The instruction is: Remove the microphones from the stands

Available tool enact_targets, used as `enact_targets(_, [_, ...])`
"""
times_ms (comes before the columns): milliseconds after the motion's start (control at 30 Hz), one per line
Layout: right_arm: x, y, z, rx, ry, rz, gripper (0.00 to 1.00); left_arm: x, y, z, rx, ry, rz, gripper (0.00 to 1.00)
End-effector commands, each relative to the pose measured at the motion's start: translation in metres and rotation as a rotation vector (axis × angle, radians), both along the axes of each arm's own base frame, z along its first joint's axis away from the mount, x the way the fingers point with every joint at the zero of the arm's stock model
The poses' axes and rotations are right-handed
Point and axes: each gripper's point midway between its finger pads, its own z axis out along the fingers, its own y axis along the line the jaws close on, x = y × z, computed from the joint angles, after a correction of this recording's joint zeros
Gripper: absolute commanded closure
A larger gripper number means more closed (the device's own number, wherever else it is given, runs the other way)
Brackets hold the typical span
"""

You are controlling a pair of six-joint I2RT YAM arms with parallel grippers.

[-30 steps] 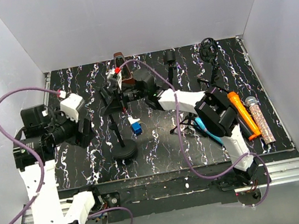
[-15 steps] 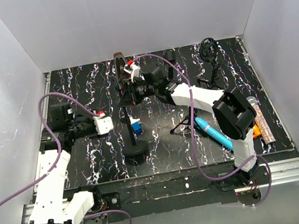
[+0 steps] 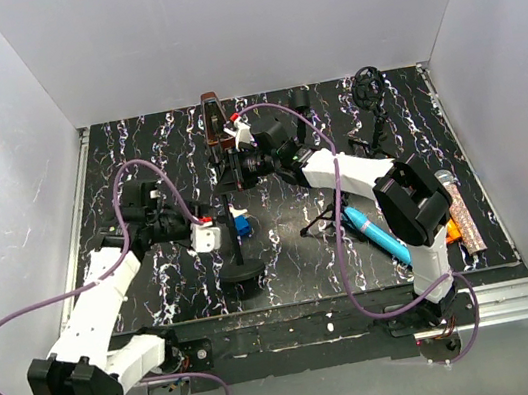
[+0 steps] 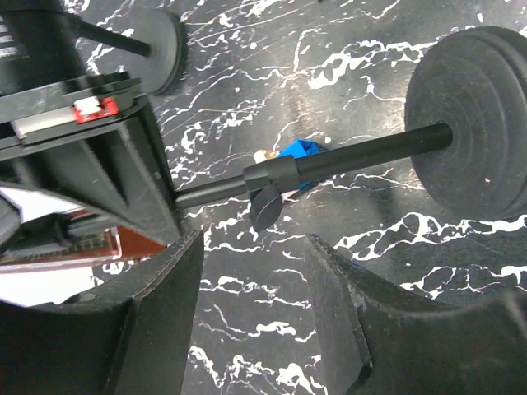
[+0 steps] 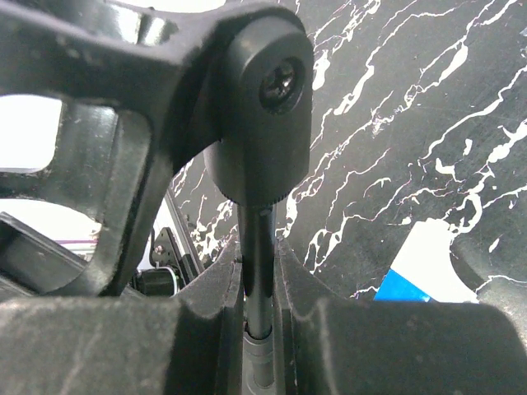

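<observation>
A black stand rises from a round base (image 3: 243,270) on a thin pole (image 3: 236,224). A reddish-brown object (image 3: 213,117) sits behind the stand, not in the clip at its top; it also shows in the left wrist view (image 4: 78,245). My right gripper (image 3: 233,167) is shut on the pole just below the clip's knob (image 5: 259,99), its pads (image 5: 221,284) pressed to both sides of the pole (image 5: 258,271). My left gripper (image 3: 215,234) is open and empty, beside the lower pole (image 4: 354,158) and short of it, its fingers (image 4: 177,280) apart over the table.
A small blue-and-white object (image 3: 240,222) lies by the pole. A blue microphone (image 3: 376,229), an orange one (image 3: 449,227) and a glittery one (image 3: 459,210) lie at the right. Other black stands (image 3: 369,99) and a tripod (image 3: 322,213) stand behind and right.
My left arm has swung right and forward, bringing its open gripper up to the stand's pole. My right gripper has stayed at the top of the stand, which shifted slightly right.
</observation>
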Motion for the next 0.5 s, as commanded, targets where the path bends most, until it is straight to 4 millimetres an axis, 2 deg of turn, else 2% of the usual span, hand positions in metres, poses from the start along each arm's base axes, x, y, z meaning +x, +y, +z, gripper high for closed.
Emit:
enact_targets(0, [0.005, 0.008, 0.031, 0.079, -0.002, -0.007, 0.99, 0.002, -0.008, -0.013, 0.032, -0.01, -0.034, 0.5])
enact_targets(100, [0.003, 0.005, 0.029, 0.073, 0.004, -0.012, 0.99, 0.009, -0.018, -0.014, 0.015, 0.018, -0.008, 0.52])
enact_targets(233, [0.001, 0.004, 0.027, 0.07, 0.014, -0.021, 0.99, 0.007, -0.028, -0.019, 0.032, 0.052, -0.016, 0.56])
enact_targets(467, [-0.001, 0.0, 0.026, 0.065, 0.007, -0.021, 0.99, 0.012, -0.035, -0.027, 0.074, 0.047, 0.02, 0.64])
